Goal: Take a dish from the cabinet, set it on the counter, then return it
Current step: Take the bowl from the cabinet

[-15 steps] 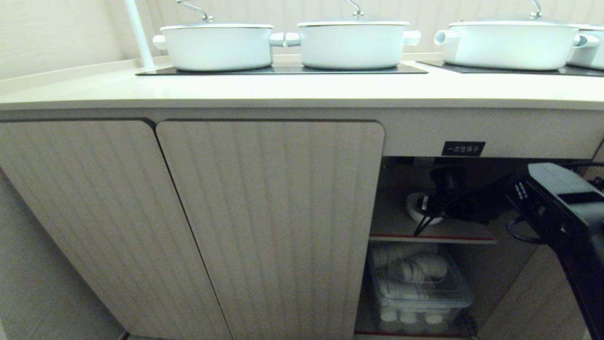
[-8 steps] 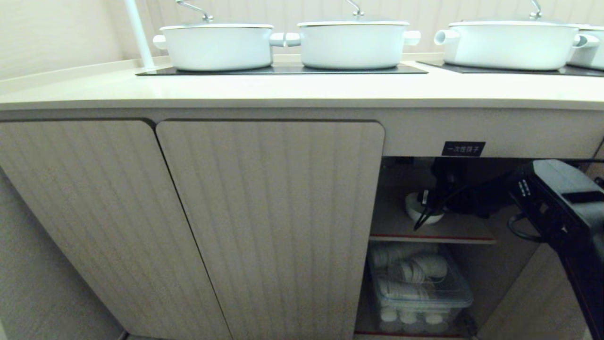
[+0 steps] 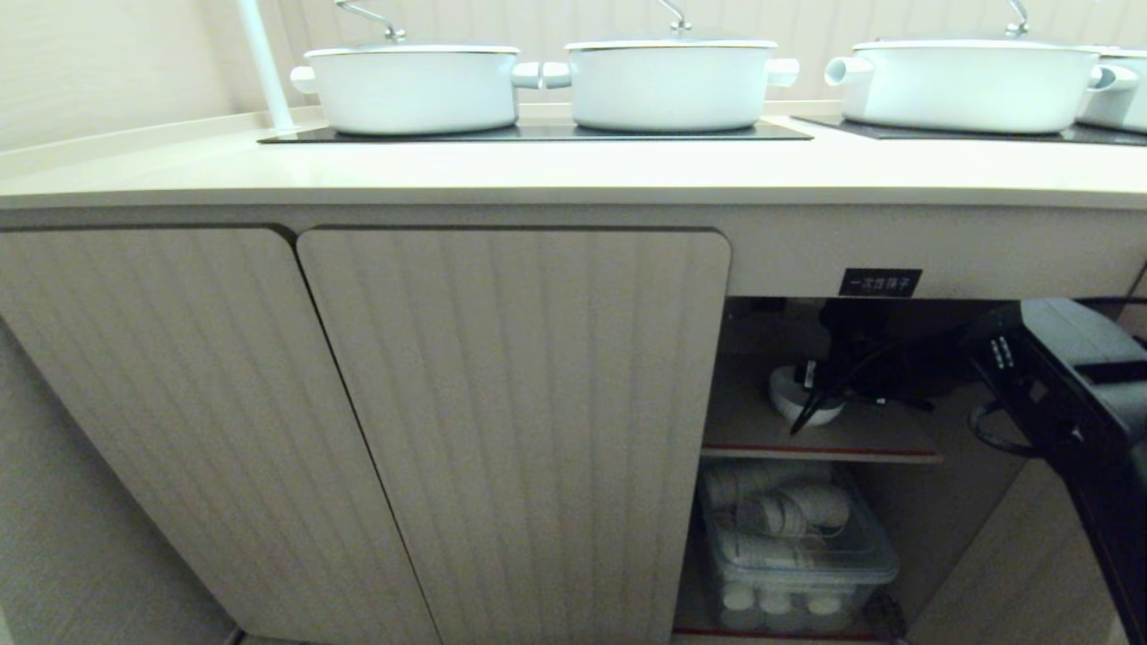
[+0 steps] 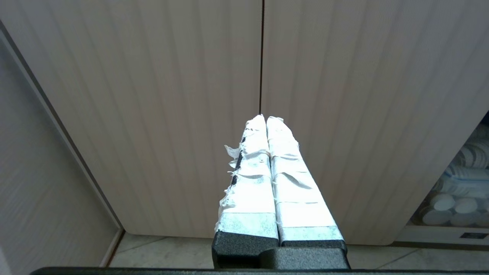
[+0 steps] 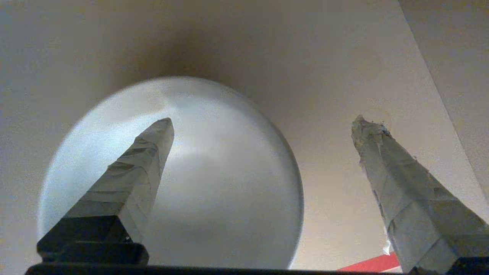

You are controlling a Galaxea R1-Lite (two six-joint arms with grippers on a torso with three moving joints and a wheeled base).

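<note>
Nearest to you, your left gripper (image 4: pixel 266 118) hangs low in front of the closed fluted doors (image 4: pixel 172 95), its 2 taped fingers (image 4: pixel 250 179) pressed flat together with nothing between them; the tiled floor (image 4: pixel 160 246) shows just below the doors.

Your right arm (image 3: pixel 1075 394) comes in from the right side of the head view and reaches into the open compartment of the cabinet (image 3: pixel 511 430), under the small black label (image 3: pixel 879 282). Your right gripper (image 5: pixel 263 124) is spread wide, and it grips nothing. Look at the right wrist view: 1 taped finger (image 5: pixel 130 179) sits over the hollow of the white bowl (image 5: pixel 214 183), the other finger (image 5: pixel 397 183) lies well outside the rim, over bare shelf. So the near rim of the bowl falls between your fingers. Whether either finger touches the ceramic, you cannot tell.

The bowl (image 3: pixel 793 400) stands upright on the inner shelf (image 3: pixel 860 439), toward its left part, with the red-edged front lip just ahead of it. Your gripper hides a small part of it in the head view.

Below that shelf, a clear plastic bin (image 3: pixel 797 546) holds stacked white dishware.

Farther back and above, the counter (image 3: pixel 538 170) carries black glass panels (image 3: pixel 538 133), and 3 big white lidded pots stand there: 1 at left (image 3: pixel 412 88), 1 in the middle (image 3: pixel 670 85), 1 at right (image 3: pixel 968 85). A 4th pot (image 3: pixel 1120 94) is cut off at the edge.
</note>
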